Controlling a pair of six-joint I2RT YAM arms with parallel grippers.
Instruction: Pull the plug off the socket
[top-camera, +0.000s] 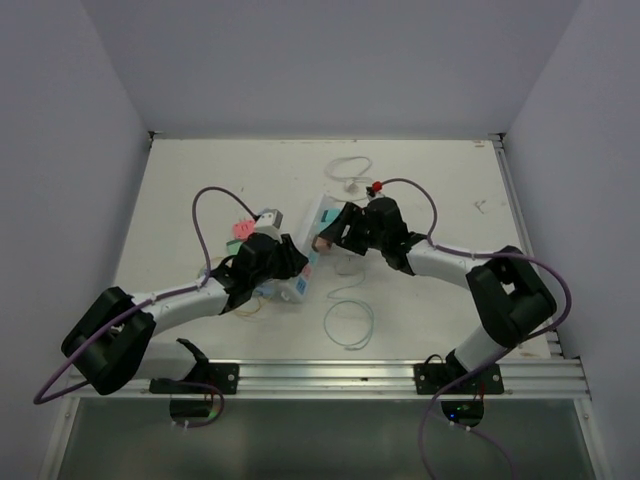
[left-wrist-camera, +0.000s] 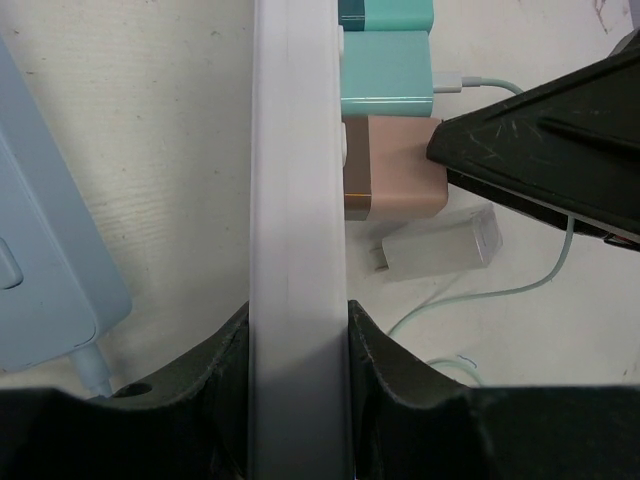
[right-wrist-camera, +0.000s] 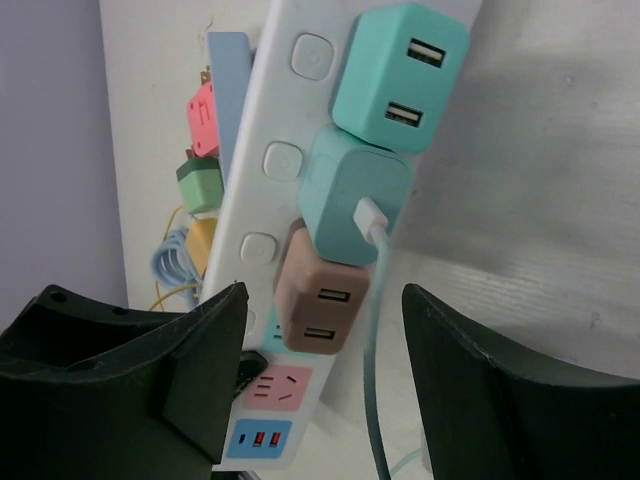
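My left end effector (left-wrist-camera: 298, 385) pinches the long white plastic power strip (left-wrist-camera: 295, 200), its black fingers (left-wrist-camera: 225, 375) pressed against both sides of the strip near the bottom centre of the left wrist frame. In the overhead frame this strip (top-camera: 312, 250) lies at the middle of the cream worktop (top-camera: 180, 190), between my two arms. My right end effector (right-wrist-camera: 325, 385) is spread wide, its fingers (right-wrist-camera: 185, 370) standing either side of the brown square plug adapter (right-wrist-camera: 320, 300) at the lower centre of the right wrist frame, apart from it on both sides. That brown adapter sits plugged into the strip, just below a teal adapter with a pale cable (right-wrist-camera: 352, 200) and, above that, another teal square adapter (right-wrist-camera: 400, 75). In the left wrist frame the brown adapter (left-wrist-camera: 395, 170) shows at centre right, with a small clear plastic cap (left-wrist-camera: 440, 245) lying just below it on the worktop. A pale blue flat block (left-wrist-camera: 45, 260) fills the left edge.
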